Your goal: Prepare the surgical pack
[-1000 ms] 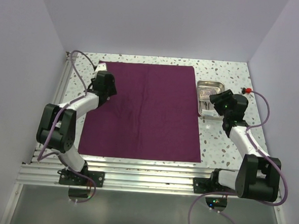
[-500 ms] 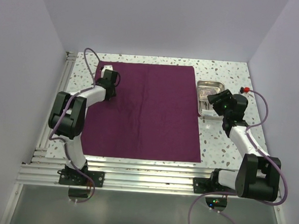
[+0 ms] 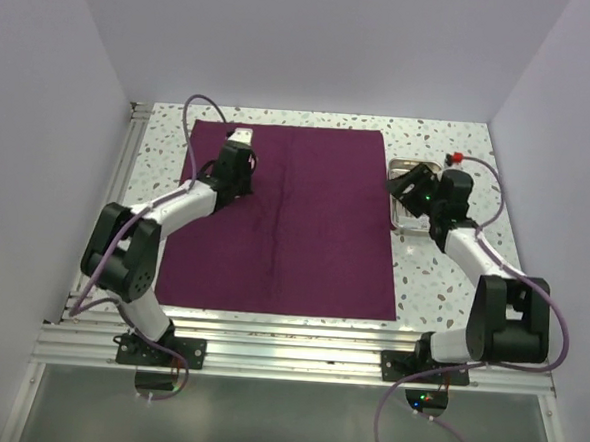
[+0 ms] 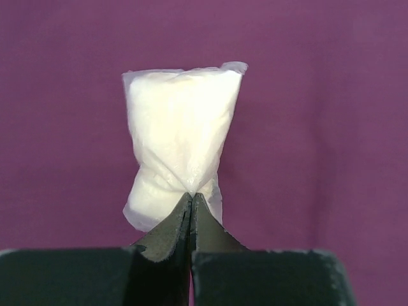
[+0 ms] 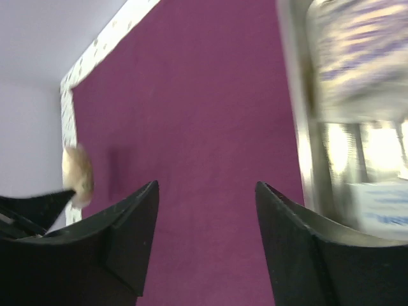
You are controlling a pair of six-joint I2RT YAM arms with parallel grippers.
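The surgical pack point(image 3: 294, 231) lay spread flat on the speckled bench point(image 3: 442, 275), its right edge just beside the steel tray point(image 3: 415, 164). White walls closed in three sides. The left claw point(image 4: 191, 204) pinched a white packet point(image 4: 182, 127) over the pack's far-left part. The right claw point(image 5: 207, 186) stood wide above the tray's left rim.

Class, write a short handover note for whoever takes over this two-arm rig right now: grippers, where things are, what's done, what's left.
Left gripper: shut on a white packet, over the far-left part of the cloth.
Right gripper: open, empty, by the left rim of the tray, near the cloth's right edge.
Done: cloth spread flat on the table; one packet picked up.
Left: place the packet on the cloth, probably fetch the blurred items in the tray, then fold.
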